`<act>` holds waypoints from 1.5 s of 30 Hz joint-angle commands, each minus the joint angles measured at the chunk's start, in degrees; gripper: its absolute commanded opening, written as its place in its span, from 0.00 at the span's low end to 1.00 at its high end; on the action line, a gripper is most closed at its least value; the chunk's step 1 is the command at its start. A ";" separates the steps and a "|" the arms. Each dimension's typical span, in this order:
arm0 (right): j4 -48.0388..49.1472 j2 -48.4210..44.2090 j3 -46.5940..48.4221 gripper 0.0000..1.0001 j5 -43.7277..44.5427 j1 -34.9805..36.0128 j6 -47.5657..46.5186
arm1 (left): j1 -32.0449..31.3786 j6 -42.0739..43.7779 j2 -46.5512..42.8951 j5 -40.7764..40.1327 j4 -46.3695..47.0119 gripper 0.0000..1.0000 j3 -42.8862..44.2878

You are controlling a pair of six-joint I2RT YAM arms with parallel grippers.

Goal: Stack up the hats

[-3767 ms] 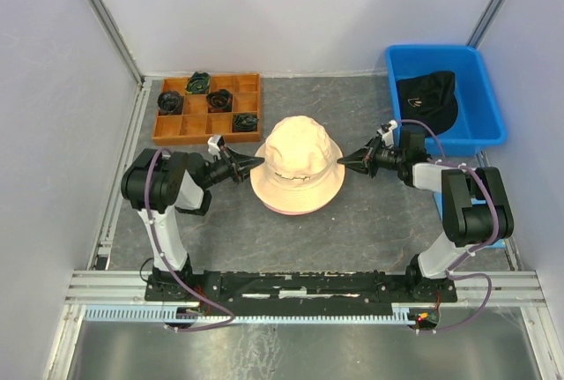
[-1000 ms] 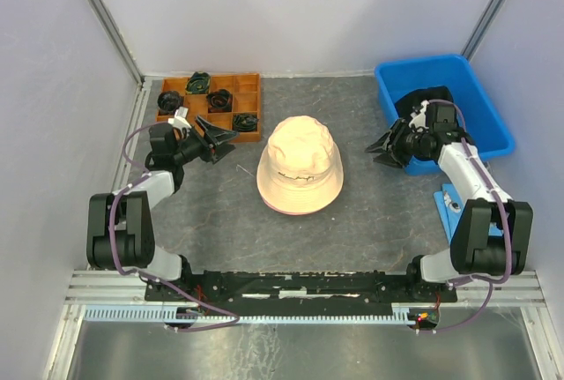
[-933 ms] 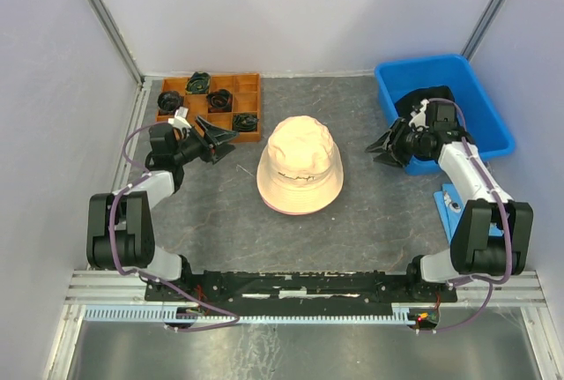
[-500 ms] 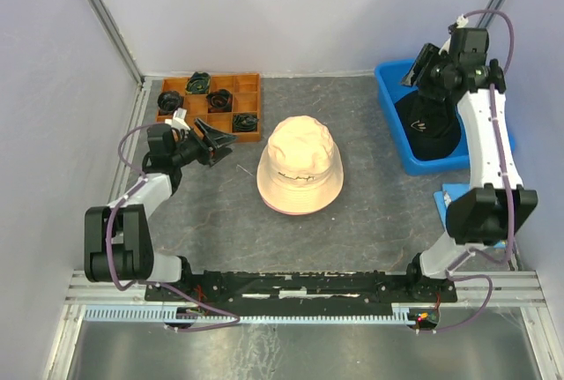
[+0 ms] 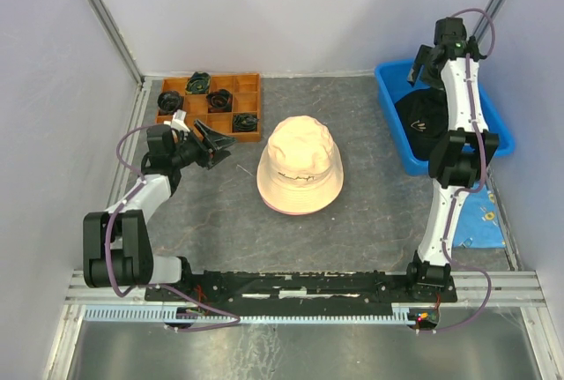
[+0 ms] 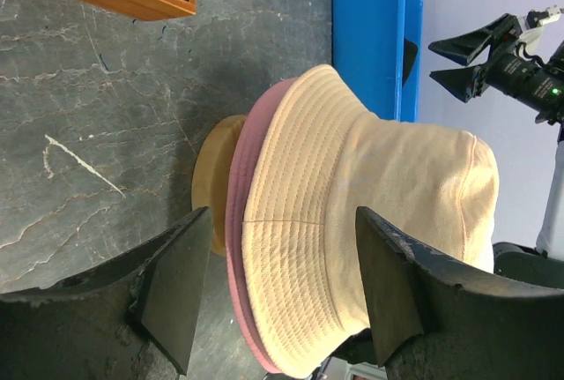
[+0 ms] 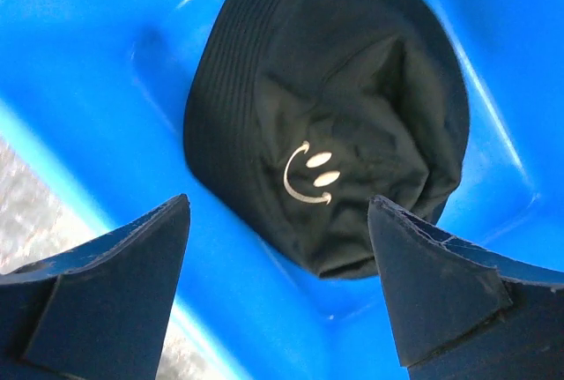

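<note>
The left arm (image 5: 148,190) and the right arm (image 5: 463,89) share one build: slim white shells on the long links, rounded black housings at the joints. A purple-grey cable (image 5: 121,152) loops along each. The left claw (image 5: 216,145) and the right claw (image 5: 426,64) are black, each with two broad wedge-shaped fingers (image 7: 106,301), matte and scuffed pale along the edges. A green light (image 6: 556,91) dots the right wrist. Both bases sit on a black bar (image 5: 308,285).

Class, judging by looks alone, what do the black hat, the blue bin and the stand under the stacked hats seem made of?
Black hat: matte fabric, creased, stitched brim.
Blue bin: glossy moulded plastic, bright highlights.
Stand: probably wood, smooth pale tan disc; grain unclear.
</note>
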 commanded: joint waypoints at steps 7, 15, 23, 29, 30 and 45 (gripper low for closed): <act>-0.38 8.70 11.02 0.92 5.63 -4.23 -0.43 | 0.10 3.47 -1.67 -0.77 -0.71 0.72 1.53; 0.63 13.28 13.08 0.93 6.17 -4.94 -0.23 | 0.08 2.95 -0.03 -1.14 -0.10 0.72 2.29; 1.76 15.23 13.08 0.87 5.06 -5.42 0.41 | 0.09 2.74 1.61 -1.31 0.01 0.73 3.60; 3.75 15.35 11.72 0.64 5.93 -5.74 0.76 | 0.09 2.85 1.95 -1.23 -0.07 0.72 4.34; 4.21 15.19 11.17 0.59 6.05 -5.86 0.66 | 0.09 2.92 1.93 -1.22 -0.20 0.72 4.43; 6.14 6.11 5.42 0.00 4.99 -6.22 0.02 | 0.07 4.41 0.50 -0.30 -3.59 0.72 6.75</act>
